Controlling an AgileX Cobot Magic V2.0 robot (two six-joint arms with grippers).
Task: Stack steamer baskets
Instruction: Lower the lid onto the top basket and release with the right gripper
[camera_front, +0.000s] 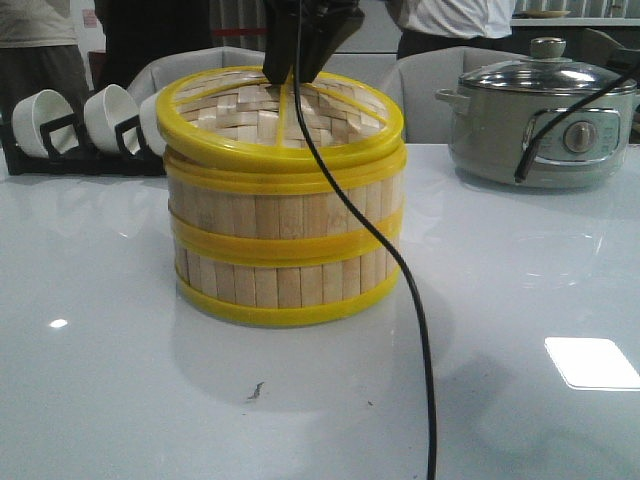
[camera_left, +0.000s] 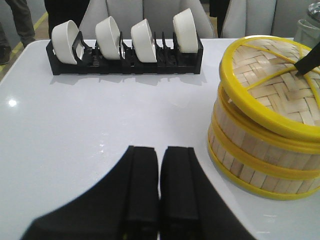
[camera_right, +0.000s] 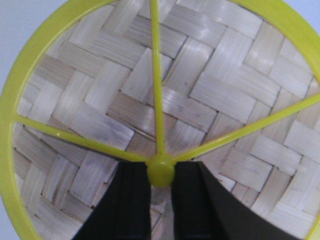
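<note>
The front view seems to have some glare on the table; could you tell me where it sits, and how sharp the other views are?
Front view: a bright rectangular reflection on the white table, right of the stacked steamer baskets. Left wrist view: fairly crisp; the left gripper is dark and detail-free. Right wrist view: soft close-up of the woven lid.

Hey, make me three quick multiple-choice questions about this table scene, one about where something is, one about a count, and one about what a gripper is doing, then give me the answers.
1. Where is the bowl rack relative to the stacked baskets in the front view?
A. Behind, to the left
B. In front
C. On top

2. How many white bowls stand in the rack?
A. Two
B. Four
C. Six

3. What is the right gripper doing?
A. Hanging open over bare table
B. Jaws closed on the lid's yellow knob
C. Holding a bowl

Answers: 1 A, the rack sits by the far left edge. 2 B, the left wrist view shows four. 3 B, the jaws flank the knob of the lid.
</note>
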